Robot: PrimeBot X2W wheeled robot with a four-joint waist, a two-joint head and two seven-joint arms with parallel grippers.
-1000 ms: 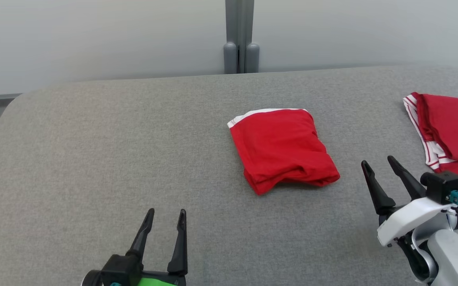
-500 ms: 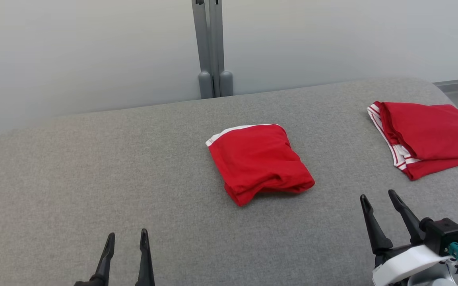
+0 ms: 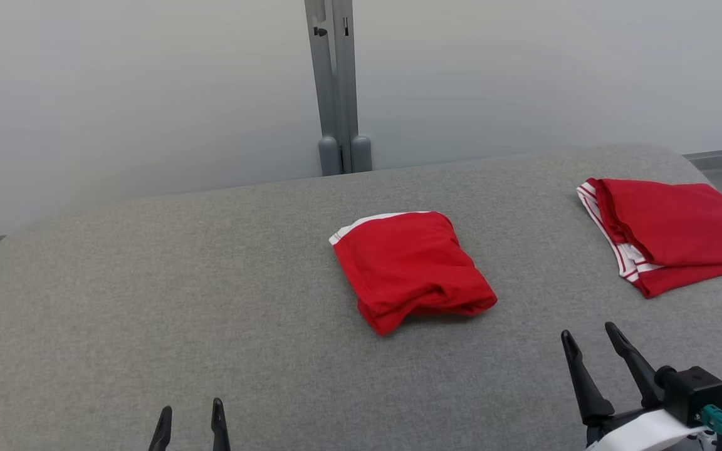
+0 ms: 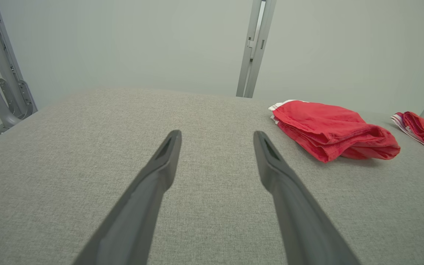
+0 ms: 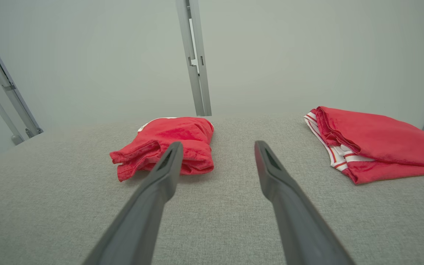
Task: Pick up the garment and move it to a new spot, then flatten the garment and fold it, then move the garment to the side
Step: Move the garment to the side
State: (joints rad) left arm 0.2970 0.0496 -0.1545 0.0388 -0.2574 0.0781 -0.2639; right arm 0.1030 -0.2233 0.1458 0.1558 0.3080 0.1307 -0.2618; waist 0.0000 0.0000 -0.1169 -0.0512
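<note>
A red garment with a white band lies folded in a bundle at the middle of the grey table; it also shows in the left wrist view and the right wrist view. My left gripper is open at the bottom edge, well short of the garment and to its left, with nothing between its fingers. My right gripper stands open near the front right, apart from the garment, also holding nothing.
A second folded red garment with white stripes lies at the table's right end. A grey post stands against the pale wall behind the table. Bare grey cloth spreads across the table's left half.
The head camera has tilted up and turned, so the whole picture shifted down and left. Both grippers sit lower in the view, still open. The garments lie as before.
</note>
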